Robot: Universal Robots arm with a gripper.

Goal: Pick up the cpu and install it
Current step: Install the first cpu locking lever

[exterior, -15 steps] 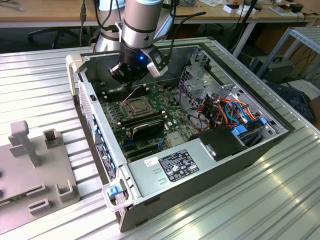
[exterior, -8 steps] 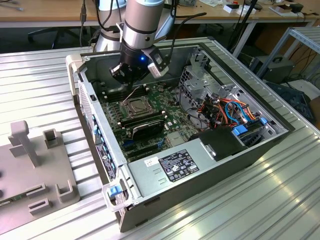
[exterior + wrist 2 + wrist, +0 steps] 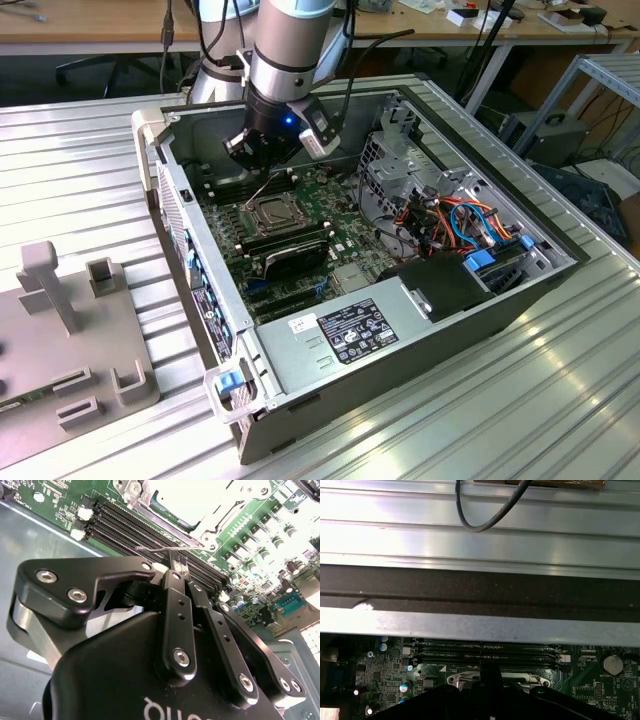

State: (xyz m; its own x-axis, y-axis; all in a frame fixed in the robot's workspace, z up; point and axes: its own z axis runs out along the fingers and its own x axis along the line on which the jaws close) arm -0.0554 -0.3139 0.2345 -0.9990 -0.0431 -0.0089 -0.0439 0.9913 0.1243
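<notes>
Exterior view: one arm, one gripper (image 3: 263, 158), one open computer case (image 3: 400, 330) lying on a ribbed metal table (image 3: 80, 170). The gripper hangs low inside the case, just above the one square socket frame (image 3: 272, 212) on the green motherboard (image 3: 340, 245). One grey fixture block (image 3: 70, 330) sits on the table at the exterior view's left, well apart from the case.

Second wrist view: two black fingers (image 3: 176, 610) drawn in close, tips meeting, so a narrow gripper (image 3: 178, 567). One thin wire lever (image 3: 165, 547) runs just past the tips; it is not pinched. One cpu (image 3: 195, 497), a pale silvery flat square face washed out by glare, sits inside the metal socket frame (image 3: 150, 505) beyond the tips, not in the fingers. Between the gripper and the frame is a bank of long dark memory slots (image 3: 135, 527), about four.

First wrist view: gripper (image 3: 487, 680) dark, over the frame edge (image 3: 465, 679). Same slot bank (image 3: 485, 652), one coin battery (image 3: 612, 664), one black cable (image 3: 480, 522) looping over the table.
</notes>
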